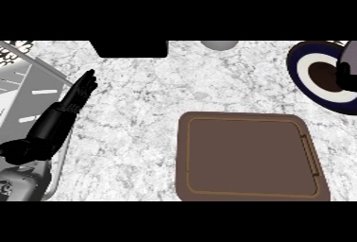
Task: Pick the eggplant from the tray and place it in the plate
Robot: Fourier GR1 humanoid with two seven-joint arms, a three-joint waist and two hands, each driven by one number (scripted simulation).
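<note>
over plate (pixel 310 80), right hand (pixel 346 66)

My left hand (pixel 75 97) lies at nine o'clock, fingers straight and pointing toward one o'clock, holding nothing. My right arm (pixel 346 64) shows only at two o'clock, cut by the edge; I cannot tell my right hand's fingers.

Tray (pixel 251 158): I see it on the counter (pixel 140 118), toward the near right.
Plate (pixel 317 78): behind the tray, at the far right edge, apart from it.
Left hand (pixel 73 101): left of the tray, well apart, over the counter's left side.
Right arm (pixel 346 64): over the plate's right part, partly cut off by the edge.
</note>
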